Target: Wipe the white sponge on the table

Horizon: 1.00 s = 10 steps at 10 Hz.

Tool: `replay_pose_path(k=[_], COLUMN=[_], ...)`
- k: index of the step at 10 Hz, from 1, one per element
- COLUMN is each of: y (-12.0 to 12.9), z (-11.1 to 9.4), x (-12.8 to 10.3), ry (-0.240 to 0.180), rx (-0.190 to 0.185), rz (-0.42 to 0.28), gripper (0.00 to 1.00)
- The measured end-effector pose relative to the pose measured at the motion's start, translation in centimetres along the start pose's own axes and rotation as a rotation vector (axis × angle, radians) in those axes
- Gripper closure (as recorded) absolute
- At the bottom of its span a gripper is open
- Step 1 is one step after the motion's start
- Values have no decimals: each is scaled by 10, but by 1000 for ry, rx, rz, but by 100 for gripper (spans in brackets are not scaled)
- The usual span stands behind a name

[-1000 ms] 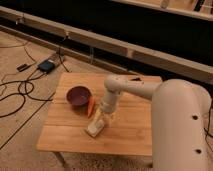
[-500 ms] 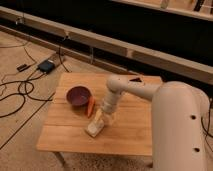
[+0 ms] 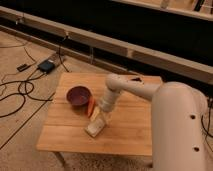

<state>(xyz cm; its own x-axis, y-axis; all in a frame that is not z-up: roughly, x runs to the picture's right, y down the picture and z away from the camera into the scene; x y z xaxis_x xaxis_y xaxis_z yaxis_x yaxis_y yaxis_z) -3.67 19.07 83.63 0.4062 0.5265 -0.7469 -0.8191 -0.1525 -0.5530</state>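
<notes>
A: What's nearest the camera?

B: The bulky cream-white robot arm [image 3: 177,125] is filling the right foreground and reaching left over the small light-wood plank table [image 3: 132,137].

A: Where's the small off-white rectangular soft sponge [image 3: 94,129]?

B: It's lying flat on the table's front-left part, clear of the edge. The two-finger gripper [image 3: 102,118] is sitting right on its far end, pointing down. It's probably bearing on the block so that it can be dragged across the wood.

A: Gripping or released?

B: Can't tell. The wrist is hiding the contact, so it could be clamping the block or only pressing on it.

A: Anything in the way?

B: The slim orange carrot [image 3: 91,106] is lying just behind the sponge, beside the wrist. The round dark-purple bowl [image 3: 78,95] is sitting just past it, to the left. Strokes towards either are risking a bump, while the bare wood to the right is looking safer.

A: Further back?

B: A black box [image 3: 46,65] and black cables [image 3: 20,92] are lying on the floor, well apart from the table.
</notes>
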Motion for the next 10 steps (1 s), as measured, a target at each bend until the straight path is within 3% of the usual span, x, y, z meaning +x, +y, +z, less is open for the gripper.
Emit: replay_pose_path(k=[5,6,10], y=[-7,-9,-13], z=[5,7,12], x=[7,8,11], ry=[29,36,63], rx=[0,-1,-1], rz=[3,4,13], gripper=[35,39,78])
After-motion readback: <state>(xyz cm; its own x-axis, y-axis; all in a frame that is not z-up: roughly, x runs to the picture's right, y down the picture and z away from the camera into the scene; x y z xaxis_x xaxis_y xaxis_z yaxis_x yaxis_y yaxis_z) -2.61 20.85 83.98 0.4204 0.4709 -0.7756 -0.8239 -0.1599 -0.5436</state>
